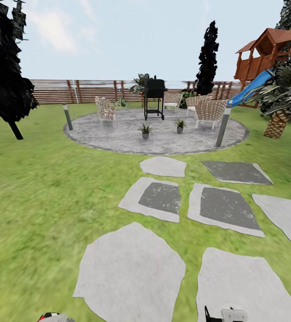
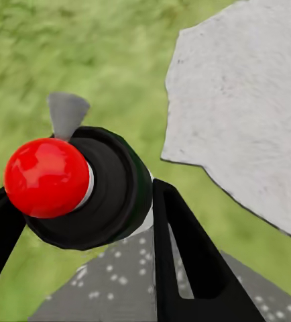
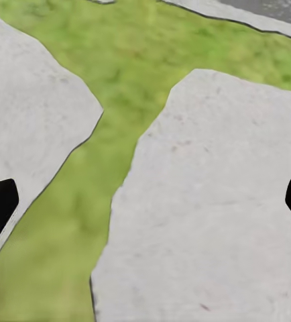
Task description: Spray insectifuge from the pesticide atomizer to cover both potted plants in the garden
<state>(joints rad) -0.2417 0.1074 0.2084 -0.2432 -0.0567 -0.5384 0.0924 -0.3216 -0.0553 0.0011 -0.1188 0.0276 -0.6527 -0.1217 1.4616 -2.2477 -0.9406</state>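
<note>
Clamped between the left gripper (image 2: 78, 221) fingers sits the pesticide atomizer (image 2: 85, 184), red top facing the wrist camera, its long axis running away along the fingers, nozzle apparently pointing at the lawn. Right gripper (image 3: 145, 201) hangs wide apart, empty, over the stepping stones (image 3: 206, 201). Both potted plants (image 1: 145, 130) (image 1: 179, 125) stand well ahead on the paved circle (image 1: 118, 141), in front of the grill (image 1: 154, 97), so the left arm carries this job.

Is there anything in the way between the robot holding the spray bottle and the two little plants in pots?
Nothing blocks the way. The left gripper holds the pesticide atomizer. Ahead lie only flat stepping stones and lawn up to the two potted plants on the paved area. A lamp post stands off to the side.
</note>
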